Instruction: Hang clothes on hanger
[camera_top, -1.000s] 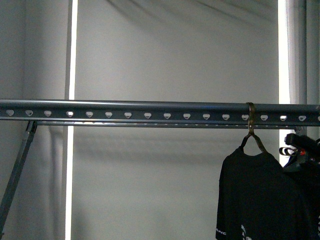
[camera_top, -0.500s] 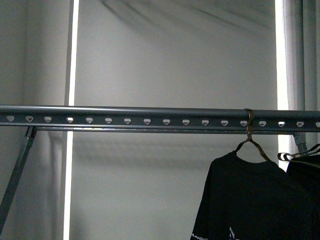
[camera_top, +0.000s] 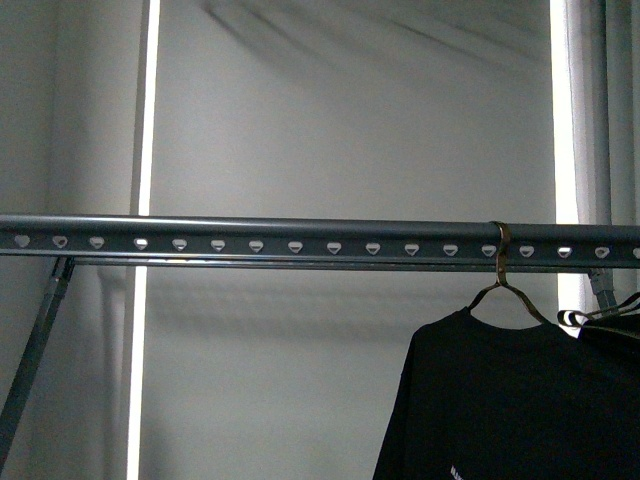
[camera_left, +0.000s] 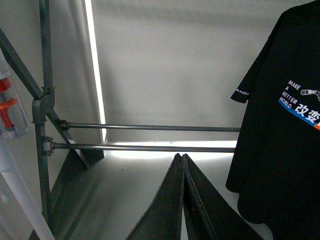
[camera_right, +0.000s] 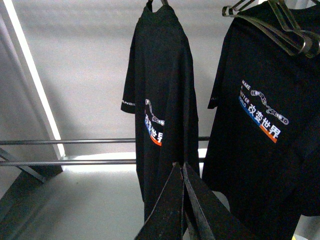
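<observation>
The long grey rack rail (camera_top: 300, 241) with its row of small holes crosses the front view. A thin bronze-grey hook hanger (camera_top: 500, 268) hangs on it at the right and carries the black T-shirt (camera_top: 500, 400). Neither gripper shows in the front view. My left gripper (camera_left: 182, 156) is shut and empty, low down beside the T-shirt (camera_left: 285, 130), not touching it. My right gripper (camera_right: 180, 165) is shut and empty, just in front of the T-shirt's (camera_right: 160, 100) lower hem.
A second dark garment (camera_top: 615, 345) on a striped hanger (camera_top: 590, 315) hangs right of the T-shirt; it also shows in the right wrist view (camera_right: 265, 125). A slanted leg (camera_top: 35, 350) stands at the left. Two lower rack bars (camera_left: 150, 148) cross behind. A white-and-orange object (camera_left: 10, 105) stands by the frame.
In the front view the rail sits slightly lower and the T-shirt looks larger and further left. The dark shape at the right edge a second ago is gone from view.
</observation>
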